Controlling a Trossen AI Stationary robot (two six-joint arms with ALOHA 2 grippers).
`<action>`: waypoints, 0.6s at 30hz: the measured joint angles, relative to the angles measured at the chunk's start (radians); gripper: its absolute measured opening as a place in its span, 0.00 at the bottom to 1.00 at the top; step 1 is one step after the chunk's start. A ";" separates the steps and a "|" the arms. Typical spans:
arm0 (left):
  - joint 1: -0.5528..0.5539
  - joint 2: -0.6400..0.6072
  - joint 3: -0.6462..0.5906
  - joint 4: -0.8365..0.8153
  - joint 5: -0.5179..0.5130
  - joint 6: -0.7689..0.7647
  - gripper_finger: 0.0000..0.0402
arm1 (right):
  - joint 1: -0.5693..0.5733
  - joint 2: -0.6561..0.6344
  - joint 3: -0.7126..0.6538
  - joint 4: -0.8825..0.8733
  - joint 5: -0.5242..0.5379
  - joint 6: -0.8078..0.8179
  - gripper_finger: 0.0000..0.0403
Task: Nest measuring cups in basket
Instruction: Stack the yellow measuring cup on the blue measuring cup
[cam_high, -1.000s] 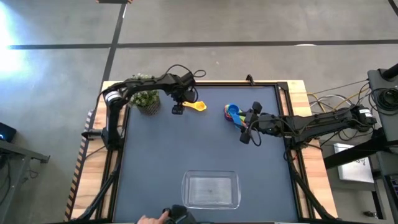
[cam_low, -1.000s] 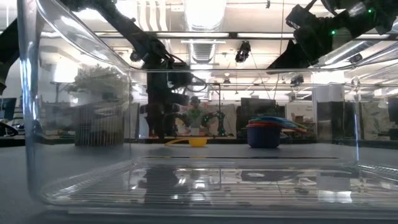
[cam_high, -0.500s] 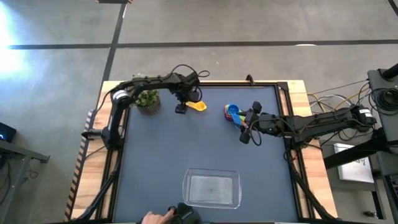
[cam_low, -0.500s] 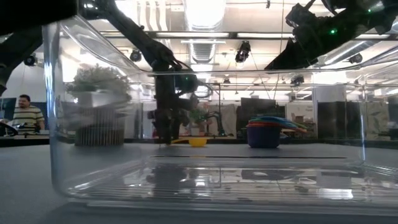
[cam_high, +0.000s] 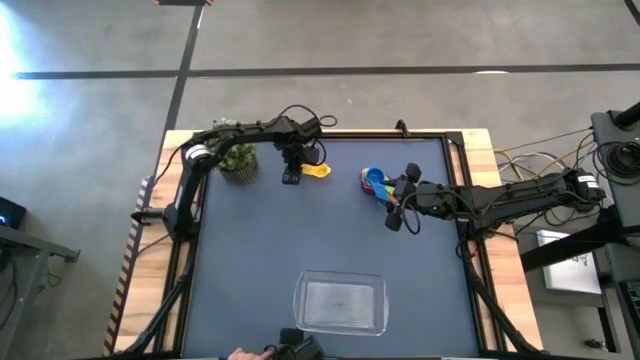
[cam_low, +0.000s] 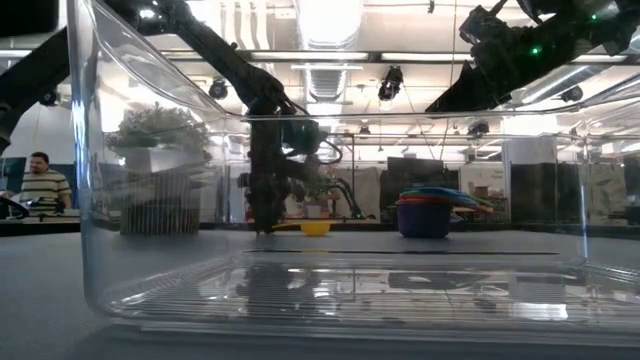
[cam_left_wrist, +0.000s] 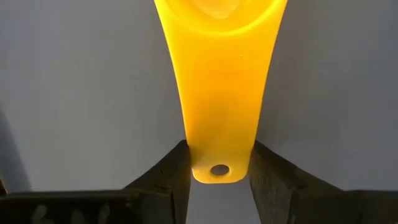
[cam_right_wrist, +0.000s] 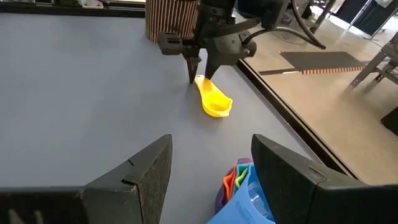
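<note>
A yellow measuring cup (cam_high: 318, 170) lies on its base on the dark mat at the far side, its flat handle pointing toward the table's left. My left gripper (cam_high: 292, 176) points down over that handle and is shut on it. A nested stack of coloured measuring cups (cam_high: 375, 180) stands right of it, bowls up. My right gripper (cam_high: 398, 208) hovers open just near of the stack, holding nothing; the stack (cam_right_wrist: 244, 186) shows below its fingers. The clear basket (cam_high: 298, 300) rests on the mat by the near edge. My left gripper pinches the yellow cup's handle at its free end (cam_left_wrist: 217, 163), by the hanging hole, one finger on each long edge. The fingers (cam_left_wrist: 171, 174) come from above, pointing down, and lie across the handle. The cup rests on the mat, bowl up.
A small potted plant (cam_high: 237, 160) stands at the far left, close behind my left arm. A person's hand (cam_high: 240, 353) shows at the near edge by the basket. Bare mat lies between the cups and the basket.
My left gripper has gone down and a little toward the table's right, onto the yellow cup's handle end. The cup has stayed where it was. The person's hand at the near edge has shifted.
</note>
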 joint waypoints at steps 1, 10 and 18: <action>-0.002 -0.009 0.000 -0.002 0.000 -0.011 0.28 | 0.000 0.000 0.000 0.000 0.000 0.003 0.52; -0.054 -0.156 -0.001 -0.015 -0.010 -0.128 0.28 | 0.000 0.000 0.000 0.000 0.000 0.035 0.52; -0.171 -0.297 -0.016 0.122 -0.062 -0.369 0.28 | 0.000 0.000 -0.041 0.143 0.001 0.080 0.52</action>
